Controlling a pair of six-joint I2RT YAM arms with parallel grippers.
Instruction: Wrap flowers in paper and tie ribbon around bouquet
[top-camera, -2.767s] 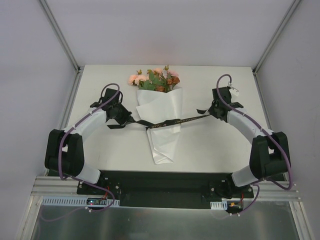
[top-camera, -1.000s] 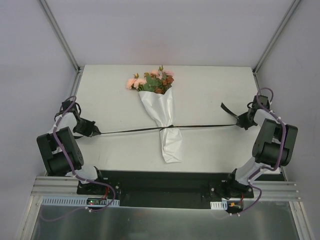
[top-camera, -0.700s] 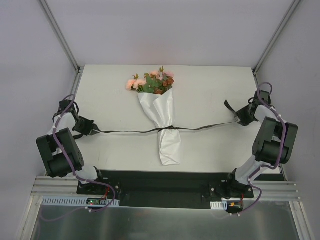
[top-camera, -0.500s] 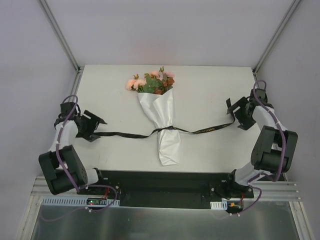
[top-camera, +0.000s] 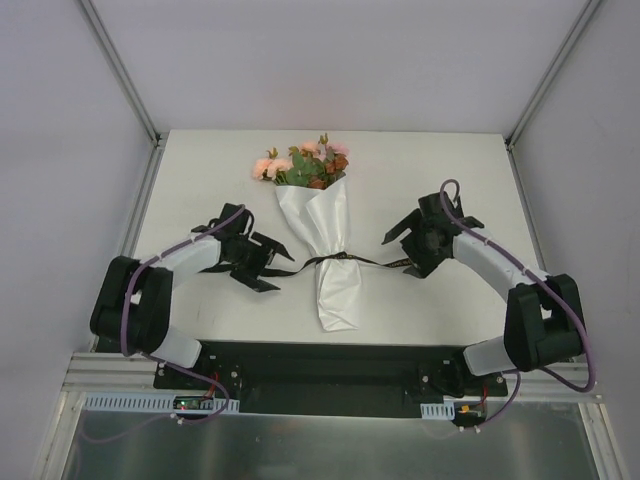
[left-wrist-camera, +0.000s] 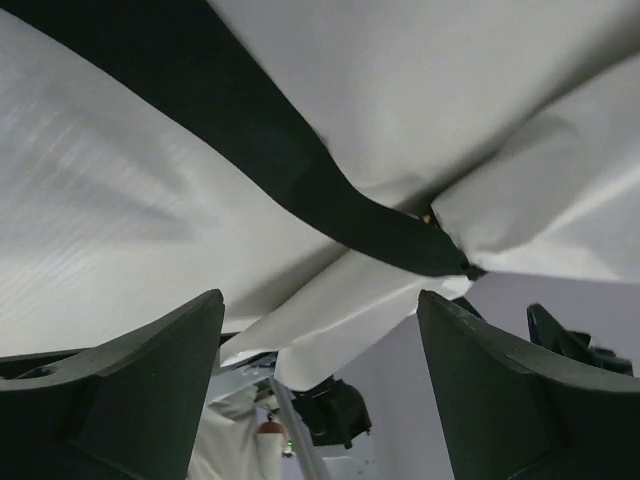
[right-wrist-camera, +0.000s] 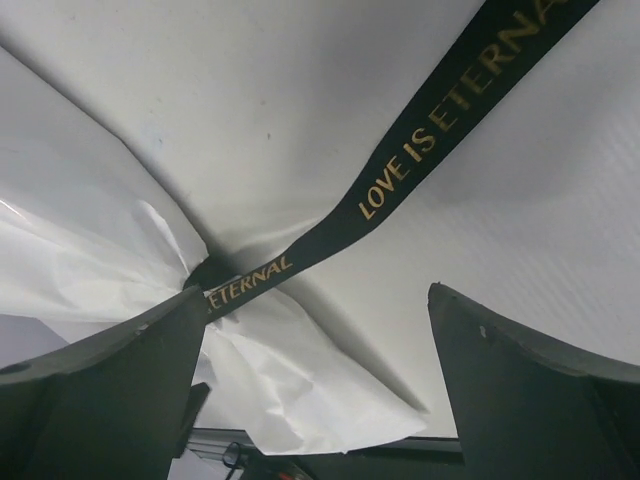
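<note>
The left arm reaches low and rightward over the counter, its left jaws apart and holding nothing, just left of the bouquet. The bouquet lies mid-counter with its long axis near-to-far, flowers pointing far, the paper tip near, the ribbon cinched across its waist with long tails left and right and bare counter either side. The right arm stretches leftward, right jaws wide apart, empty, facing the lettered tail.

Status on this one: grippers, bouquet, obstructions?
Left gripper, right gripper open, empty, flanking bouquet. Ribbon cinched around paper, ends slack on table. Nothing blocking.
</note>
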